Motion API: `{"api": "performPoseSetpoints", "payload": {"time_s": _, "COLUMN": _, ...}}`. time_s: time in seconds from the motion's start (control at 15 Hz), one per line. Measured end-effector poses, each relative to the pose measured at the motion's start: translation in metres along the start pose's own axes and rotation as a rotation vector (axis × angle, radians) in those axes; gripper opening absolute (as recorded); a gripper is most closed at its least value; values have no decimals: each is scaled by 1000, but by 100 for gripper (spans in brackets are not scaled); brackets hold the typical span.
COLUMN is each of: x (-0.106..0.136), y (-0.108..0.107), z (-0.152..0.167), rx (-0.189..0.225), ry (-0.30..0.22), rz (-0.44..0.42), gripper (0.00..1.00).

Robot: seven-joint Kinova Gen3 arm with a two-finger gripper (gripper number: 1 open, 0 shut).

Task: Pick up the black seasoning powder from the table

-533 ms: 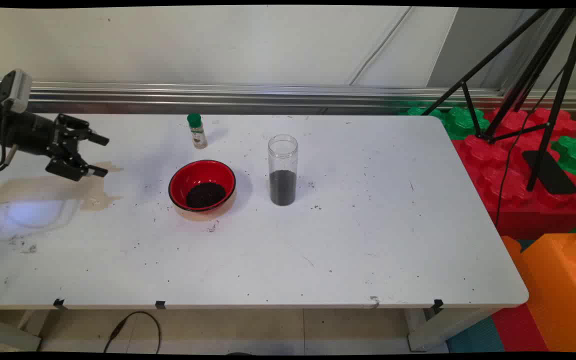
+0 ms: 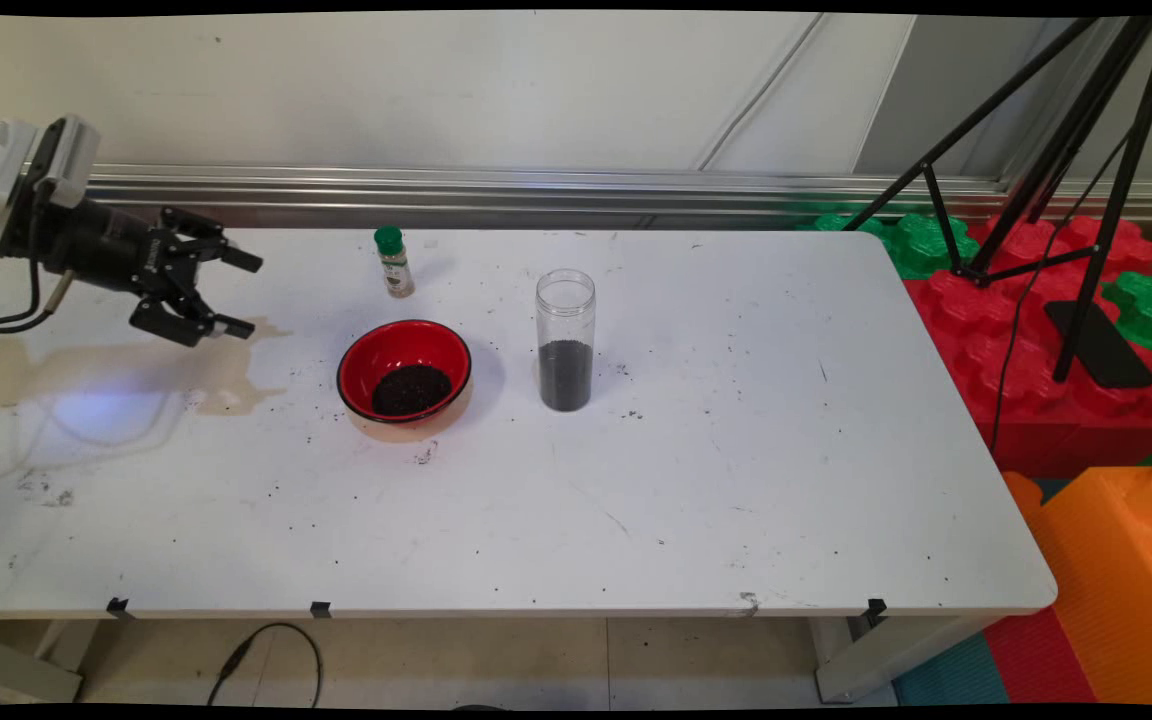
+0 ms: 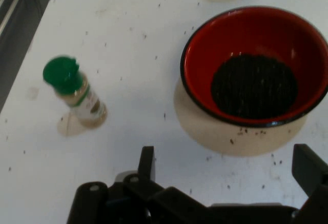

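My gripper hangs open and empty above the table's left side, fingers pointing right. To its right stands a small spice jar with a green cap, and a red bowl with dark grains in its bottom. In the hand view the spice jar is at the left and the red bowl at the upper right, both beyond my gripper. Right of the bowl stands a tall clear jar, about half full of dark grains.
Dark specks lie scattered over the white table. A brownish shadow falls on the table under my gripper. A black tripod stands on red and green foam blocks off the table's right end. A metal rail runs along the back.
My gripper has moved right and a little up, closer to the spice jar and bowl. Nothing on the table has shifted.
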Motion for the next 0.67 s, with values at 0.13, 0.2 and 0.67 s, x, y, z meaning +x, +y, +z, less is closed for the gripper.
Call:
{"api": "performPoseSetpoints", "payload": {"time_s": 0.13, "x": 8, "y": -1, "z": 6, "rx": -13, "ry": 21, "rz": 16, "gripper": 100}}
{"api": "performPoseSetpoints", "payload": {"time_s": 0.2, "x": 12, "y": -2, "z": 9, "rx": -19, "ry": 30, "rz": 22, "gripper": 100}}
{"api": "performPoseSetpoints", "payload": {"time_s": 0.67, "x": 37, "y": -4, "z": 33, "rx": -58, "ry": 97, "rz": 47, "gripper": 100}}
